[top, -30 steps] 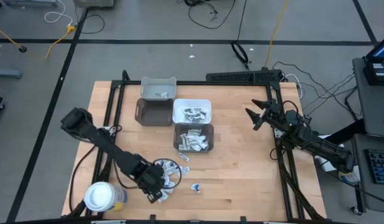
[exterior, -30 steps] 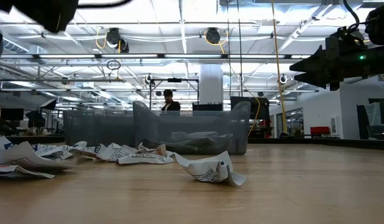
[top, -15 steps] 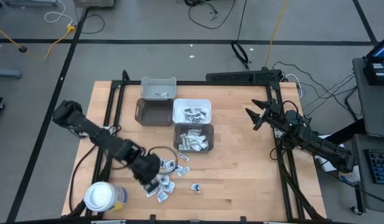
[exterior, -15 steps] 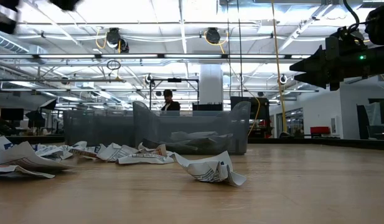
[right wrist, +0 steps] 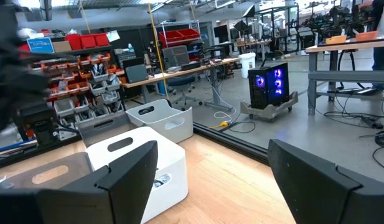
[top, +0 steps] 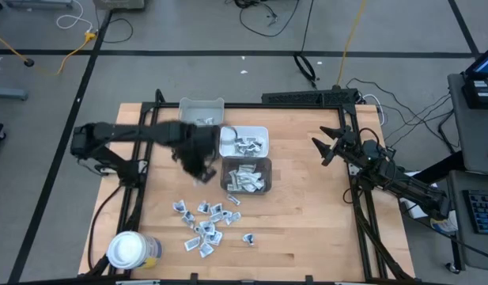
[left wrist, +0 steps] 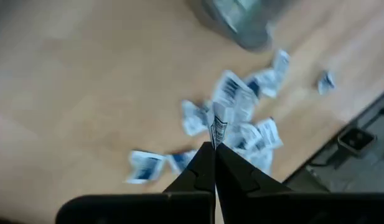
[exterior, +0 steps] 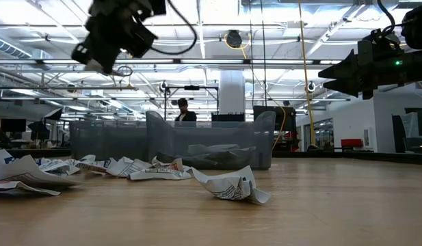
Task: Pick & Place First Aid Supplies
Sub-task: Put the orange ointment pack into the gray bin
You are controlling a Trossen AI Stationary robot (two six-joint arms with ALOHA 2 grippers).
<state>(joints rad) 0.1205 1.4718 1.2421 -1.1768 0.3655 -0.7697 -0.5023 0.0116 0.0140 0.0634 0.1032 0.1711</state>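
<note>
Transport step of a pick-and-place cycle. The left tool (left wrist: 213, 163), fingers pressed together on the edge of one white packet (left wrist: 218, 127) with blue print, is raised above the counter (top: 307, 222) next to the dark grey bin (top: 194, 141) and the lower grey bin (top: 246, 176). The remaining loose packets (top: 206, 229) lie scattered on the counter near the white-lidded jar (top: 128, 250). The right tool (top: 327, 146) waits spread wide at the counter's right side, holding nothing. The white bin (top: 244, 141) and the lower grey bin already hold packets. The next move likely calls for centring the packet over the matching bin, then parting the fingers; which bin cannot be told.
</note>
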